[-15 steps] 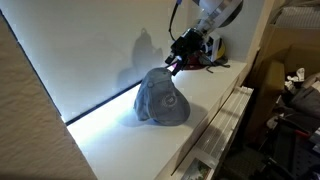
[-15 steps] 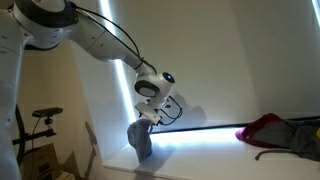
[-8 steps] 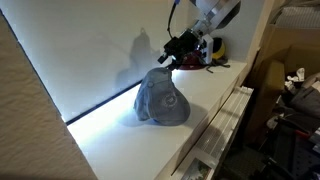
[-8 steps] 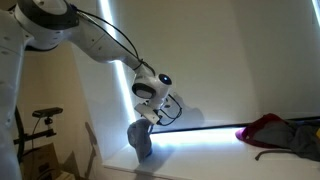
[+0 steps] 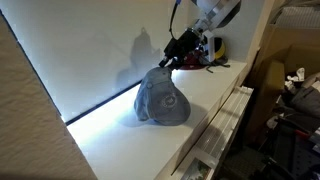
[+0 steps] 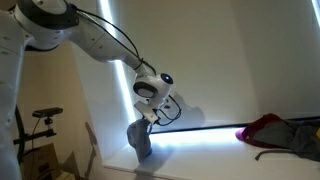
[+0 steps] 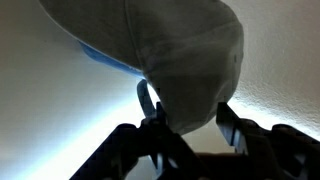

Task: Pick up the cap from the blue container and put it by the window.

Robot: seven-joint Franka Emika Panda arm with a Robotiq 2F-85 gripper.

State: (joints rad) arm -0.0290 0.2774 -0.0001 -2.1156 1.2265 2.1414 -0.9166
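The grey-blue cap (image 5: 160,97) with a pale round logo stands high on the white ledge, right by the bright window (image 5: 90,50). It also shows in the other exterior view (image 6: 140,138). The blue container is hidden under it. In the wrist view a blue sliver (image 7: 98,55) shows below the cap's edge (image 7: 180,50); I cannot tell if it is the can. My gripper (image 5: 171,64) is at the cap's top rear edge, also seen in an exterior view (image 6: 148,117). Its fingers (image 7: 190,125) are open and straddle a fold of the cap.
Yellow-black and red items (image 5: 212,50) lie at the ledge's far end behind the gripper. A purple-red cap (image 6: 275,128) lies further along the sill. The ledge (image 5: 205,112) drops off to cluttered boxes (image 5: 292,90). A radiator (image 6: 40,125) stands below.
The gripper has shifted only slightly at the cap's top edge. The cap has not moved.
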